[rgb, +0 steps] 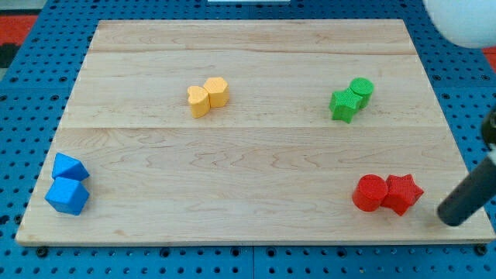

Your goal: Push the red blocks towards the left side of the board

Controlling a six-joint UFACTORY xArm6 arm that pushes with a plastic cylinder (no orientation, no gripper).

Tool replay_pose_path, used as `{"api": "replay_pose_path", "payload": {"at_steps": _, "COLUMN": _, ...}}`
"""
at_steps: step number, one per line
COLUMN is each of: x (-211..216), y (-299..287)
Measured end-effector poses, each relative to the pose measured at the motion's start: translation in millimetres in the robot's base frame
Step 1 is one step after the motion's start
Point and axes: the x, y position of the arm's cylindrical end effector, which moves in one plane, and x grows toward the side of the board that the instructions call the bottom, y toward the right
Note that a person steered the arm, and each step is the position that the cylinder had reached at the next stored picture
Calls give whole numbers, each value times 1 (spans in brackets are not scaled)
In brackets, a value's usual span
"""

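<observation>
A red cylinder (370, 193) and a red star block (403, 194) sit touching each other near the board's bottom right. My tip (451, 218) is the lower end of a dark rod coming in from the view's right. It stands just right of and slightly below the red star, with a small gap between them. The wooden board (248, 163) fills most of the view.
Two yellow blocks (208, 96) touch at the upper middle. A green star (342, 105) and green cylinder (361, 91) touch at the upper right. Two blue blocks (68, 184) sit at the bottom left corner. A white round object (465, 19) shows at the view's top right.
</observation>
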Motion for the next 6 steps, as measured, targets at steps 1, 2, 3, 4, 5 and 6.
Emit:
{"api": "replay_pose_path", "payload": {"at_steps": 1, "x": -9, "y": -35}}
{"api": "replay_pose_path", "payload": {"at_steps": 2, "x": -19, "y": -38}}
{"api": "replay_pose_path", "payload": {"at_steps": 3, "x": -40, "y": -23}}
{"api": "replay_pose_path", "payload": {"at_steps": 4, "x": -54, "y": -22}}
{"api": "replay_pose_path", "payload": {"at_steps": 5, "x": -58, "y": 1}}
{"api": "replay_pose_path", "payload": {"at_steps": 6, "x": -53, "y": -30}}
